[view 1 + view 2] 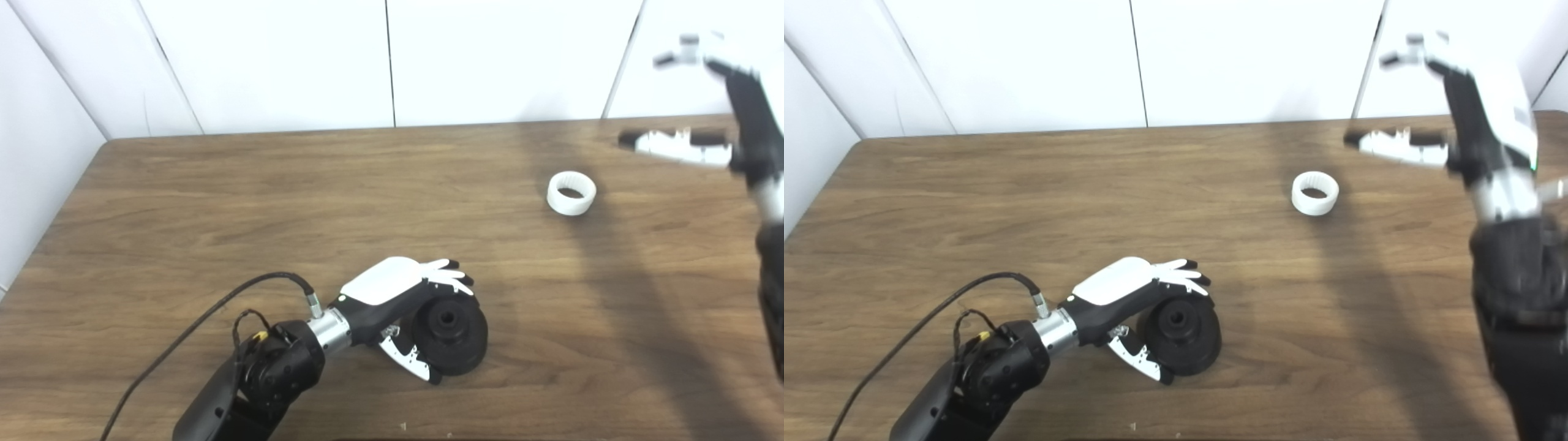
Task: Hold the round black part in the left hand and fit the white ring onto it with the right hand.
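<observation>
Down at the near edge the left arm comes in from the bottom left, a black cable point(202, 318) looping off its wrist across the table point(245, 202). The left hand point(398, 294) is wrapped round the black part point(450, 334): fingers point(450, 275) draped over its far rim, thumb point(407, 358) hooked under the near side, so the part is gripped between them. The part looks like a thick disc with a raised hub and a hole in the middle, tilted up so its face points toward the camera and to the right; its lower edge seems to touch the wood, though that contact is hard to read. Moving out across the table, well apart from the part and to its right, sits the ring point(571, 193), white, lying flat with its opening up, all alone on the wood with nothing touching it. Further still, up at the right edge, the right hand point(1464, 104) hangs high above the table, blurred, spread wide: fingers reaching up to the left in front of the wall point(275, 61), thumb point(1396, 147) sticking out leftward, nothing held. It is beyond and to the right of the ring, clear of it. A broad shadow falls over the wood beneath that arm.
</observation>
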Robot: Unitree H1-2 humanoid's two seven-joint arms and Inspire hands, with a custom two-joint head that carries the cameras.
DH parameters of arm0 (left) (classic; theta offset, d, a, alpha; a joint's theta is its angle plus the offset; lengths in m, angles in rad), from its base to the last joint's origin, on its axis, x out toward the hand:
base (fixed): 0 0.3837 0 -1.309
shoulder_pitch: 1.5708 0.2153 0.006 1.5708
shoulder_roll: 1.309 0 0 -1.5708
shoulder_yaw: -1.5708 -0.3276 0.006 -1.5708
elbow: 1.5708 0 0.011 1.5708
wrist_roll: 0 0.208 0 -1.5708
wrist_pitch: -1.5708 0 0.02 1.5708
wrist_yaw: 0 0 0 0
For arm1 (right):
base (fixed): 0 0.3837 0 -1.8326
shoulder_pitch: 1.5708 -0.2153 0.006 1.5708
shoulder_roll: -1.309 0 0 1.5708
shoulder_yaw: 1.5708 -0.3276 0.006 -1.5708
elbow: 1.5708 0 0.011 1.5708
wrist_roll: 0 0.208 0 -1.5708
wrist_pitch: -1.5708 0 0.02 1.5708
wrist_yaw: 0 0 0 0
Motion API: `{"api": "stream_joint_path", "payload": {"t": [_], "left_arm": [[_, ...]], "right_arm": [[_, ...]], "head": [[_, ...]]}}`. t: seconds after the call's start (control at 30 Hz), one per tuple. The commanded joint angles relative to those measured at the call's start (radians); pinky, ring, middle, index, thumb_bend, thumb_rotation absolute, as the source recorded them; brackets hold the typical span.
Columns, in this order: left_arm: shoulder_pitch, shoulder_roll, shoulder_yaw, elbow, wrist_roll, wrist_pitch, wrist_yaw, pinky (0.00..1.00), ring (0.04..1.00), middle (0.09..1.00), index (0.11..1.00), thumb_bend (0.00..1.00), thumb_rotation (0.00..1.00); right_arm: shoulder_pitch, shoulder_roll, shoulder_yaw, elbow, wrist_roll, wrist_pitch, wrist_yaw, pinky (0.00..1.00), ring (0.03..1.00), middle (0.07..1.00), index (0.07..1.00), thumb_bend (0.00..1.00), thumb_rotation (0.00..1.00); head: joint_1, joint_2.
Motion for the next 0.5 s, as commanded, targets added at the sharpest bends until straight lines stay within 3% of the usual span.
{"api": "stream_joint_path", "payload": {"t": [0.0,0.47], "left_arm": [[-0.006,0.024,-0.002,0.024,0.037,0.01,-0.013,0.94,0.98,0.902,0.497,0.52,0.08],[0.0,0.026,0.001,0.041,0.024,-0.008,0.001,0.93,0.985,0.907,0.497,0.52,0.08]], "right_arm": [[-0.039,-0.037,0.005,0.031,-0.009,-0.002,0.027,0.95,0.966,0.881,0.695,0.91,0.35],[-0.119,-0.052,0.081,0.251,-0.05,-0.006,0.09,1.0,1.0,0.926,0.691,0.99,0.33]], "head": [[-0.002,-0.002],[-0.034,-0.019]]}}
